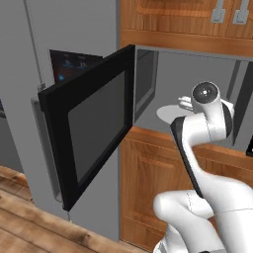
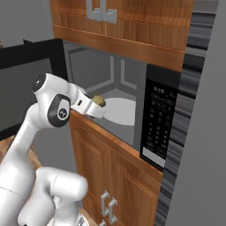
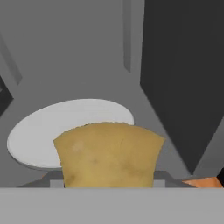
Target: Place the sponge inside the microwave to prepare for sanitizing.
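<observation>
Microwave [image 2: 128,106] built into wood cabinetry, door [image 1: 94,126] swung wide open toward 9 o'clock in the left base view, dark glass panel facing the camera. Keypad [image 2: 158,121] with white buttons at 3 o'clock of the cavity in the right base view. Grey interior exposed, white round plate [image 2: 121,110] lying flat on its floor. Gripper [image 2: 98,106] reaching in at the cavity's front edge, clamped on the sponge [image 2: 99,101], a tan-yellow block pinched at the hand's tip. In the hand view, sponge [image 3: 108,155] filling the lower middle at 6 o'clock, wider at its top than where held, with the plate [image 3: 48,131] behind it spreading toward 9 o'clock; sponge overlapping the plate's near rim in that picture, whether touching or above it cannot be told. Dark right side of the microwave at 2 o'clock in the hand view. In the left base view, white arm rising from 5 o'clock, its wrist at the mouth of the cavity, hiding the hand there. Small dark touchscreen [image 1: 69,64] with blue icons just behind the door's upper edge at 11 o'clock.
</observation>
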Tool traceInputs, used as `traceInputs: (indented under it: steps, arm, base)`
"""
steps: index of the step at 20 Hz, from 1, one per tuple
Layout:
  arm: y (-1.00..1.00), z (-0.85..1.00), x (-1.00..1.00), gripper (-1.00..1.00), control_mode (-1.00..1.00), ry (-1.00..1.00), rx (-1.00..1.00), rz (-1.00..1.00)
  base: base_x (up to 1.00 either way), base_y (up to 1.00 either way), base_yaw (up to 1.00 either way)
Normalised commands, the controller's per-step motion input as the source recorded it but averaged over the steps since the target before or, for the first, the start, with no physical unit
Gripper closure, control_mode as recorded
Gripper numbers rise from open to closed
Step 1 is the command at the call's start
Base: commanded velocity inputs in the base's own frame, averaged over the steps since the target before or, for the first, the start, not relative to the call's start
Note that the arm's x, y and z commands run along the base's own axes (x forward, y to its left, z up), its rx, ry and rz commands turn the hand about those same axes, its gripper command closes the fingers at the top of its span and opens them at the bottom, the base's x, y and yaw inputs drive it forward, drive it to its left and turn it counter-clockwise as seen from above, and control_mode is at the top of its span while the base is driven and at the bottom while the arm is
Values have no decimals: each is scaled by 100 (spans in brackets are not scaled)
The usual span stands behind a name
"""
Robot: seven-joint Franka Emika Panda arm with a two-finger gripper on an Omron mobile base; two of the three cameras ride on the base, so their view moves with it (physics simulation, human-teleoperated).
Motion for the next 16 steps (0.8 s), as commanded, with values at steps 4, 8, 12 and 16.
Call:
traceInputs:
  steps: [4, 8, 12, 16]
  arm:
    - [-26, -10, 46, 100, -100, 9, 0, 0]
    - [-10, -24, 38, 100, -100, 1, 0, 3]
    - [-27, -8, 48, 100, -100, 17, 1, 1]
    - [-14, -9, 38, 100, -100, 6, 0, 0]
  base:
    - [0, 0, 0]
    - [0, 0, 0]
    - [0, 0, 0]
    - [0, 0, 0]
